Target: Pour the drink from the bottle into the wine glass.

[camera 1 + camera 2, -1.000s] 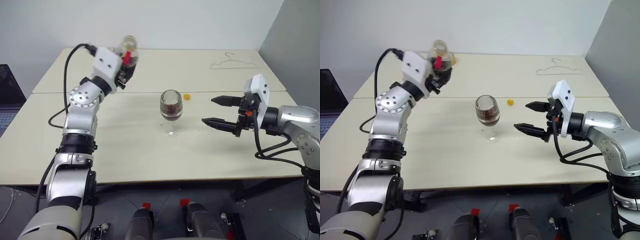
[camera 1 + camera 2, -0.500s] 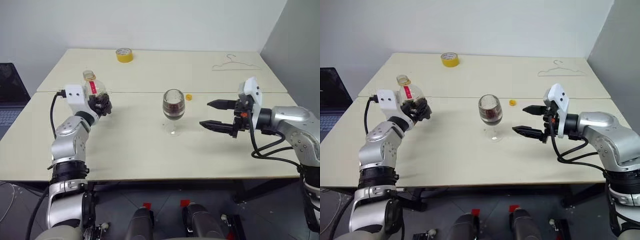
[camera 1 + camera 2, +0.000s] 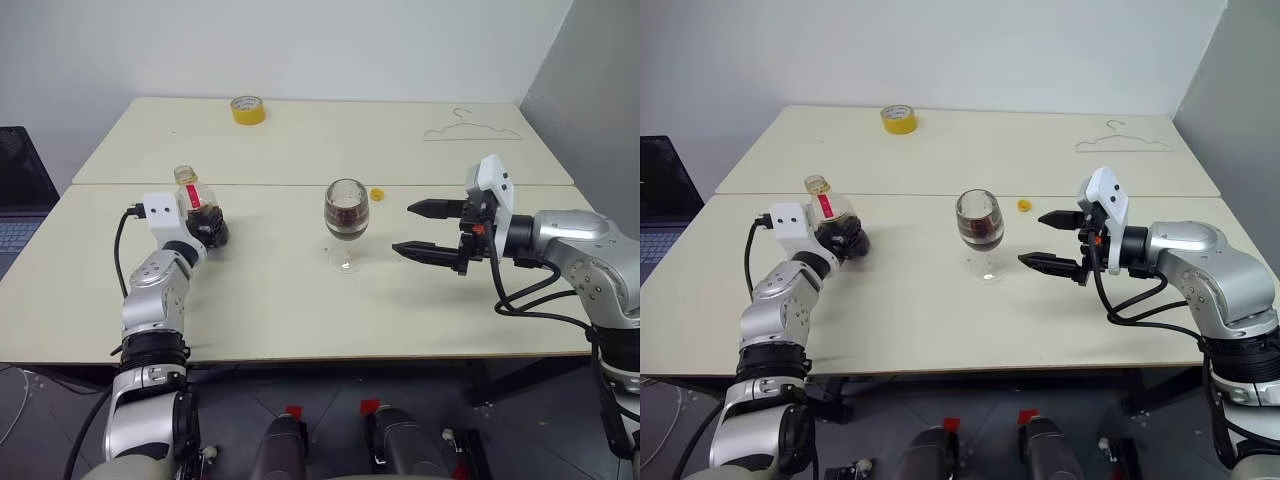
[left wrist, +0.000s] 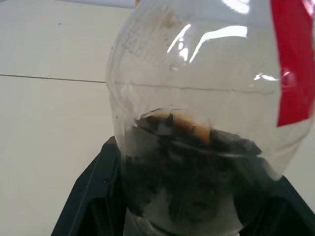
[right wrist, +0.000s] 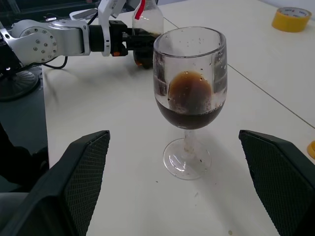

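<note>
Bottle (image 3: 197,203): upright at the worktop (image 3: 300,300), well to the left of the wine glass (image 3: 346,222), cap off, a little drink (image 4: 187,167) left at the bottom.
Change: 1 second ago the bottle was high and tilted; it has now come down beside the worktop's near-left part, so pouring looks finished.
Left gripper (image 3: 210,222): clamped around the bottle's lower body.
Right gripper (image 3: 420,230): fingers spread wide, holding nothing, just right of the glass.
Wine glass: standing mid-worktop, dark drink filling the lower bowl.
Yellow cap (image 3: 377,194): lying behind the glass.
Next: release of the bottle, probably.
</note>
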`<action>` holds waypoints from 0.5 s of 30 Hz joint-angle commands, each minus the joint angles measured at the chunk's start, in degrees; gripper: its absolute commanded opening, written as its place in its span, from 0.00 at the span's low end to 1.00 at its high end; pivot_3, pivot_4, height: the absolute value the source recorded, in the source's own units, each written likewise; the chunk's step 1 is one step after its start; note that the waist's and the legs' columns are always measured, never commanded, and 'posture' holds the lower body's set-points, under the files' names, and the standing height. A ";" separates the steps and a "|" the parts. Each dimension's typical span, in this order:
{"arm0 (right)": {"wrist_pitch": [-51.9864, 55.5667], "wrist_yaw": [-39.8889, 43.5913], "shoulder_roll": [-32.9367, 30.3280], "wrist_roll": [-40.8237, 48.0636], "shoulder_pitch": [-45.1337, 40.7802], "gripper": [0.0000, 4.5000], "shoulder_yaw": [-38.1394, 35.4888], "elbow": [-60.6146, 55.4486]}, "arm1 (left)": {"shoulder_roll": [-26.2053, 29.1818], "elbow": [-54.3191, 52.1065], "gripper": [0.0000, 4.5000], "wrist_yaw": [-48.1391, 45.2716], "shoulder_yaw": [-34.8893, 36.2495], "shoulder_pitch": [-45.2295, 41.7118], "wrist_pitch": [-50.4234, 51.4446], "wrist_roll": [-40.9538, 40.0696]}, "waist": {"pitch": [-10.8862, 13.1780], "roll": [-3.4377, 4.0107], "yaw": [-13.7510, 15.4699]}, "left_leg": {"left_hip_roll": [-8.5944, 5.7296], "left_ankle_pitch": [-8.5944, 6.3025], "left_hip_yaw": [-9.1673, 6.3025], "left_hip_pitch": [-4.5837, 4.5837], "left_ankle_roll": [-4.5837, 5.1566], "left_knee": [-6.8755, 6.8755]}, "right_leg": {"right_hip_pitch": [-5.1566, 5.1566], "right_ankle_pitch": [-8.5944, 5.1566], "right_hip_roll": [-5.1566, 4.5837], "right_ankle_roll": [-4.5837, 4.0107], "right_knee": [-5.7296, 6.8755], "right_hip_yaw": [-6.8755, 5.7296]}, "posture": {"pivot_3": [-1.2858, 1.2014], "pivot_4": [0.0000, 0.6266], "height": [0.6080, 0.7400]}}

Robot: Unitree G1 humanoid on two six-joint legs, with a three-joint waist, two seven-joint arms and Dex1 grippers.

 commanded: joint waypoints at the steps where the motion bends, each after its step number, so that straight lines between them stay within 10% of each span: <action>1: -0.79 0.50 -0.02 0.12 -1.12 1.00 -0.77 -1.10 | 0.75 -0.72 0.73 0.27 0.01 0.07 -1.49 0.45 | 0.00 0.00 0.00 | 0.00 0.00 0.00 0.00 0.00 0.00 | 0.00 0.00 0.00 0.00 0.00 0.00 | 0.52 0.24 1.00; 5: -0.92 0.67 -0.11 -0.14 -1.24 1.00 -0.48 -1.04 | 1.05 -1.69 0.99 -0.44 -0.71 0.84 -1.01 0.74 | 0.00 0.00 0.00 | 0.00 0.00 0.00 0.00 0.00 -0.01 | 0.00 0.00 0.00 0.00 0.00 0.00 | 0.52 0.24 1.00; 15: -1.45 1.51 -0.38 -0.63 -1.88 1.00 -0.63 -0.06 | 3.88 -9.61 0.99 -5.77 -1.35 3.37 3.84 -1.55 | 0.00 0.00 -0.04 | 0.00 0.00 0.00 -0.01 0.00 -0.03 | -0.02 -0.01 0.00 -0.01 -0.02 0.00 | 0.52 0.24 1.00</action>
